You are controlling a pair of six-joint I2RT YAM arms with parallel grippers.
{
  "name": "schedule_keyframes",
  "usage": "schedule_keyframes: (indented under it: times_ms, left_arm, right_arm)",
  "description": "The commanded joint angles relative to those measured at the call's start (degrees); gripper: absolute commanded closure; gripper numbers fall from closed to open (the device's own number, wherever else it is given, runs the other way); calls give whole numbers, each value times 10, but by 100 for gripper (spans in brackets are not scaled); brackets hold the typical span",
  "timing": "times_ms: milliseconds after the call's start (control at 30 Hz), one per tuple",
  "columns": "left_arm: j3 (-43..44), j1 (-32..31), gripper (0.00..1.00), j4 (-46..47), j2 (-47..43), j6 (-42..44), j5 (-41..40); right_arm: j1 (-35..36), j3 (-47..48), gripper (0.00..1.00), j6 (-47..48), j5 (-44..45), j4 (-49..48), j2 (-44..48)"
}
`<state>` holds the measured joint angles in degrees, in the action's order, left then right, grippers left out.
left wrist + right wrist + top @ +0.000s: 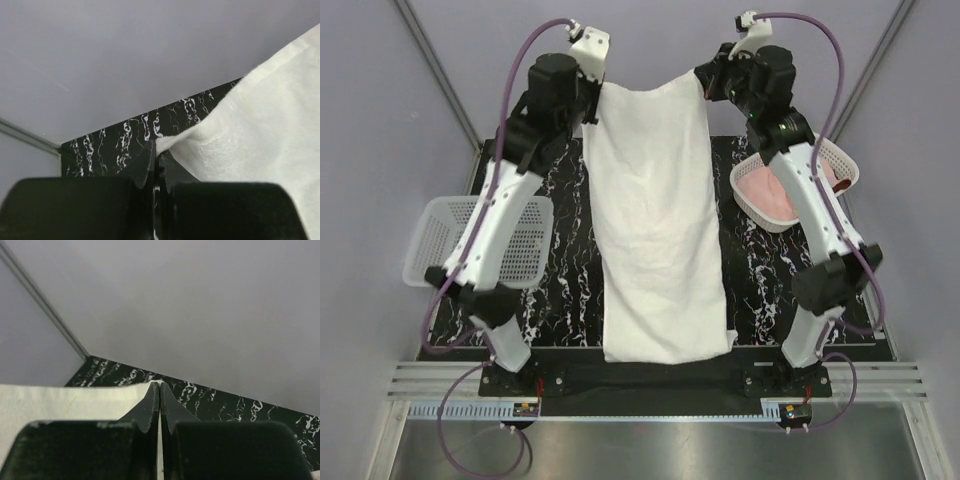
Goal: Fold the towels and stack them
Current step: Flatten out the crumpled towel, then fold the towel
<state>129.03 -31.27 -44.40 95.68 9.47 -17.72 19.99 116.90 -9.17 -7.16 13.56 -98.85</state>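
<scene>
my left jaws were pressed together on one far corner of the white towel (655, 220), with only a thin pinch of cloth between the tips. in the left wrist view that white towel (260, 130) spread away to the right from the pinch and filled that side of the frame. my right jaws were closed just as tight on the other far corner, and in the right wrist view the white towel (65, 400) ran off to the left from the tips as a flat band.

both corners were held up over the far side of the table (560, 290), and the top edge sagged a little between them. from there the cloth ran down as one long sheet through the middle of the table. its near end lay on the surface between my two arm bases, with the near right corner poking out to the side.

the towel covered the middle strip of the black marbled top, so only the sides showed. to the left, a white mesh basket (440, 240) hung over the table's left edge, and my left arm (510, 220) crossed in front of its inner side. to the right, a second mesh basket (840, 160) held the pale pink towel (770, 190). my right arm (810, 200) lay across it and hid its middle. a darker reddish patch showed past the arm, but i could not tell what it was. plain grey walls stood behind the table.
</scene>
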Motion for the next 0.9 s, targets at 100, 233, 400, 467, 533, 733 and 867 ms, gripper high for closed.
schedule_keyframes:
  times_ms: [100, 233, 400, 467, 533, 733, 867]
  left_arm:
    - [108, 114, 100, 127, 129, -8, 99]
    - [23, 135, 100, 178, 146, 6, 146]
    - [-68, 139, 100, 202, 164, 30, 170]
    - [-81, 137, 100, 194, 168, 38, 192]
    - [-108, 136, 100, 193, 166, 41, 194]
    - [-208, 123, 100, 198, 123, 56, 185]
    - [-284, 108, 100, 199, 97, 49, 179]
  right_arm:
    - [-71, 223, 100, -19, -84, -20, -170]
    - [-91, 235, 100, -50, -135, -37, -234]
    - [-95, 103, 100, -50, -183, -121, -220]
    - [-97, 62, 100, -42, -196, -125, -217]
    - [-101, 21, 100, -38, -205, -129, -211]
    - [-108, -103, 100, -11, -205, -150, -169]
    - [-110, -199, 100, 12, -196, -178, -130]
